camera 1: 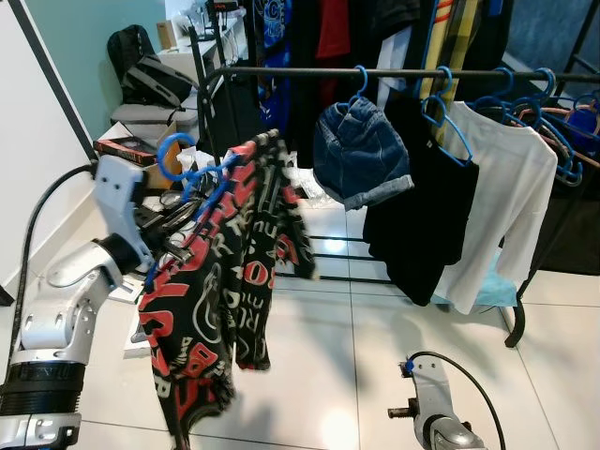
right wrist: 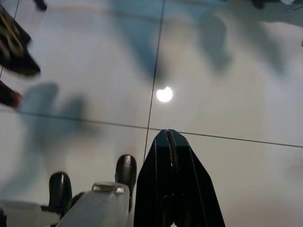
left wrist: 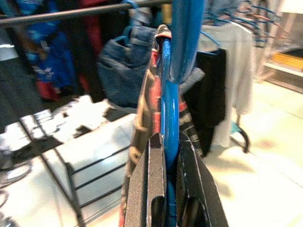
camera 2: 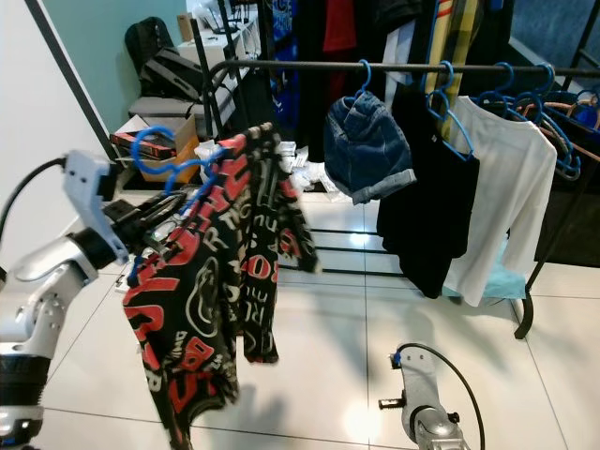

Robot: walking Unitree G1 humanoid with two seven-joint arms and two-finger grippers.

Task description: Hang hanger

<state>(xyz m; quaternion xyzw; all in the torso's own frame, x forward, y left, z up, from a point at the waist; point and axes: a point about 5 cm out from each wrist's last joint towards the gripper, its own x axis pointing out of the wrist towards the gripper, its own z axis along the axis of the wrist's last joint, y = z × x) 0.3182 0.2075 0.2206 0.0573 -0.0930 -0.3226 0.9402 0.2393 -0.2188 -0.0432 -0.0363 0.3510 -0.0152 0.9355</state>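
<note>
The left claw [camera 1: 173, 246] grips a blue hanger [camera 1: 192, 173] carrying a red-and-black shirt [camera 1: 225, 281]. The rail [camera 1: 375, 72] lies ahead, above the hook. The right claw [right wrist: 173, 142] hangs clenched, moving.

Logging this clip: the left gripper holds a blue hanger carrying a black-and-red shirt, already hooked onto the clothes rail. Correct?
Not hooked yet. In the left eye view the left gripper holds the blue hanger with the black-and-red shirt clear of the clothes rail, its hook in the air to the left of it. The rest is right.
</note>
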